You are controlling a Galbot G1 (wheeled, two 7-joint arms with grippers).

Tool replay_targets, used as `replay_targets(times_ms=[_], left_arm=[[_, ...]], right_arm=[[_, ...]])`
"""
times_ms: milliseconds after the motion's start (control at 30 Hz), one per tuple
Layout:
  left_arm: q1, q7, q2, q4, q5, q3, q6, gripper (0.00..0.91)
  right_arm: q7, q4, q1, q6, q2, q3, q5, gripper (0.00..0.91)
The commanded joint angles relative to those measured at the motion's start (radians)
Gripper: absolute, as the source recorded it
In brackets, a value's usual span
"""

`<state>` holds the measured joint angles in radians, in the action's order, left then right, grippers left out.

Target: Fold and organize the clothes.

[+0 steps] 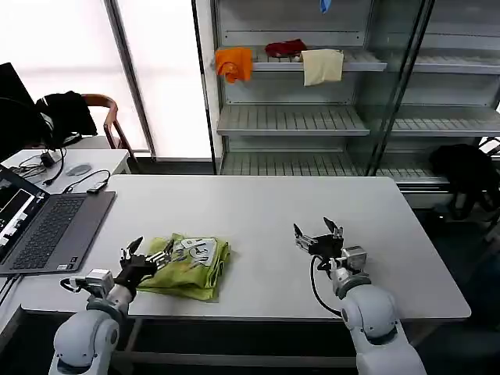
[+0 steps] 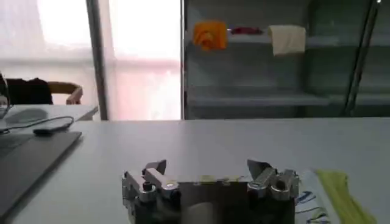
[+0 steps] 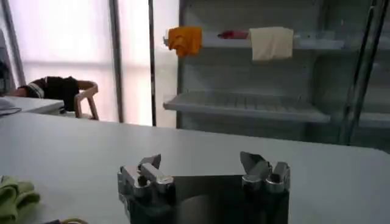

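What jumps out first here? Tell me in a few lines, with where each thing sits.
The lime-green T-shirt catches the eye first, lying folded into a small bundle with its white print up, near the front left of the white table. The left gripper sits at the bundle's left edge, jaws open, and the right gripper rests open over bare table to the right. Behind, orange, red and cream cloths hang on the shelf.
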<state>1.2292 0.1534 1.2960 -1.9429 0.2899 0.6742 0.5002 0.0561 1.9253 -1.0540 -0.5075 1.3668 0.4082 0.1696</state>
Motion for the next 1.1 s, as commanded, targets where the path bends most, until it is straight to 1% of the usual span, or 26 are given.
replay_targets(times_ms=[33, 367, 633, 667, 700, 733, 767, 800, 833, 867, 900, 933, 967, 1100], left_arm=[[0.000, 0.015, -0.007, 0.103, 0.004, 0.041, -0.009, 0.907], [-0.020, 0.020, -0.001, 0.170, 0.019, 0.047, -0.022, 0.907], [-0.007, 0.041, 0.005, 0.167, 0.025, 0.032, -0.030, 0.907], [-0.007, 0.043, 0.007, 0.165, 0.024, 0.030, -0.030, 0.887], [-0.007, 0.043, 0.008, 0.162, 0.023, 0.028, -0.029, 0.846], [-0.008, 0.042, 0.010, 0.160, 0.023, 0.025, -0.028, 0.746], [-0.007, 0.043, 0.011, 0.159, 0.023, 0.025, -0.028, 0.625], [-0.007, 0.043, 0.012, 0.156, 0.024, 0.022, -0.027, 0.564], [-0.007, 0.044, 0.014, 0.152, 0.026, 0.021, -0.024, 0.353], [-0.008, 0.045, 0.014, 0.152, 0.027, 0.021, -0.023, 0.171], [-0.007, 0.046, 0.015, 0.151, 0.028, 0.020, -0.022, 0.091], [-0.007, 0.052, 0.015, 0.149, 0.035, 0.020, -0.019, 0.040], [-0.006, 0.054, 0.016, 0.147, 0.039, 0.020, -0.006, 0.010], [-0.004, 0.066, 0.016, 0.142, 0.044, 0.021, 0.016, 0.010]], right_arm=[[0.001, -0.003, 0.002, 0.002, 0.002, 0.000, -0.001, 0.907], [0.004, -0.003, -0.008, 0.007, 0.007, 0.002, -0.003, 0.907], [0.005, -0.002, -0.010, 0.007, 0.009, 0.001, -0.006, 0.907], [0.005, -0.002, -0.010, 0.007, 0.010, 0.001, -0.006, 0.907], [0.005, -0.002, -0.010, 0.007, 0.011, 0.000, -0.008, 0.907], [0.005, -0.002, -0.011, 0.007, 0.012, 0.000, -0.008, 0.907], [0.006, -0.002, -0.011, 0.008, 0.013, 0.000, -0.009, 0.907], [0.006, -0.002, -0.012, 0.008, 0.014, 0.000, -0.010, 0.907], [0.005, -0.002, -0.012, 0.008, 0.014, 0.000, -0.010, 0.907], [0.005, -0.002, -0.012, 0.008, 0.014, 0.001, -0.010, 0.907], [0.005, -0.002, -0.012, 0.008, 0.014, 0.001, -0.011, 0.907], [0.005, -0.002, -0.013, 0.008, 0.015, 0.001, -0.011, 0.907], [0.004, -0.001, -0.012, 0.008, 0.016, 0.001, -0.011, 0.907], [0.003, -0.001, -0.013, 0.009, 0.018, 0.001, -0.012, 0.907]])
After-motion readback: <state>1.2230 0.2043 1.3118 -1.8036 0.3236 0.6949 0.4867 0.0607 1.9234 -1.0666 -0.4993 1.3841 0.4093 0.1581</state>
